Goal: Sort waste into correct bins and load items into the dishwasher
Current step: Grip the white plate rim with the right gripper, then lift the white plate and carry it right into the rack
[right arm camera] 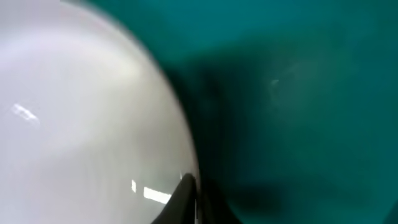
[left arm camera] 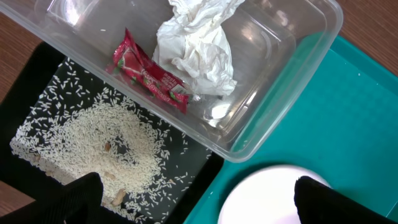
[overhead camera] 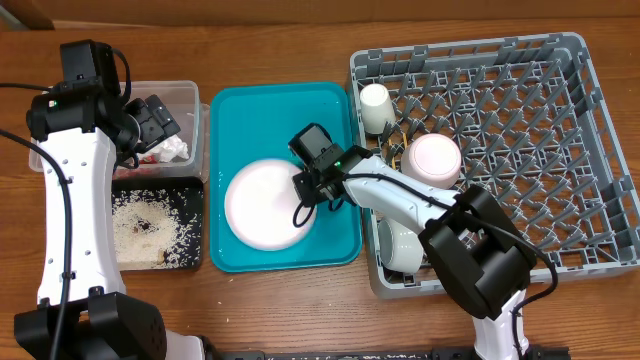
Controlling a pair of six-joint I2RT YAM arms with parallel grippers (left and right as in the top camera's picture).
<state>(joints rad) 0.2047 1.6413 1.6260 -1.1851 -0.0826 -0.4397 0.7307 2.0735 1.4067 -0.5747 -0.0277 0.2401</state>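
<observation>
The pale pink plate (overhead camera: 262, 205) lies on the teal tray (overhead camera: 335, 110). My right gripper (overhead camera: 312, 188) is shut on the plate's right rim; the right wrist view shows a finger (right arm camera: 189, 199) over the plate's edge (right arm camera: 81, 112). My left gripper (overhead camera: 155, 118) hangs open and empty over the clear tub (overhead camera: 190, 95), which holds the crumpled napkin (left arm camera: 196, 46) and the red sauce packet (left arm camera: 149, 74). The black tray (overhead camera: 197, 225) holds the loose rice (left arm camera: 106, 143). The grey dish rack (overhead camera: 560, 60) holds the white cup (overhead camera: 375, 105) and two bowls (overhead camera: 432, 160) (overhead camera: 400, 245). The chopsticks seem to lie by the cup (overhead camera: 395, 135).
The teal tray sits between the two bins on the left and the dish rack on the right, close to both. The right arm's links (overhead camera: 480, 250) reach over the rack's front left corner. Bare wooden table (overhead camera: 300, 310) lies along the front.
</observation>
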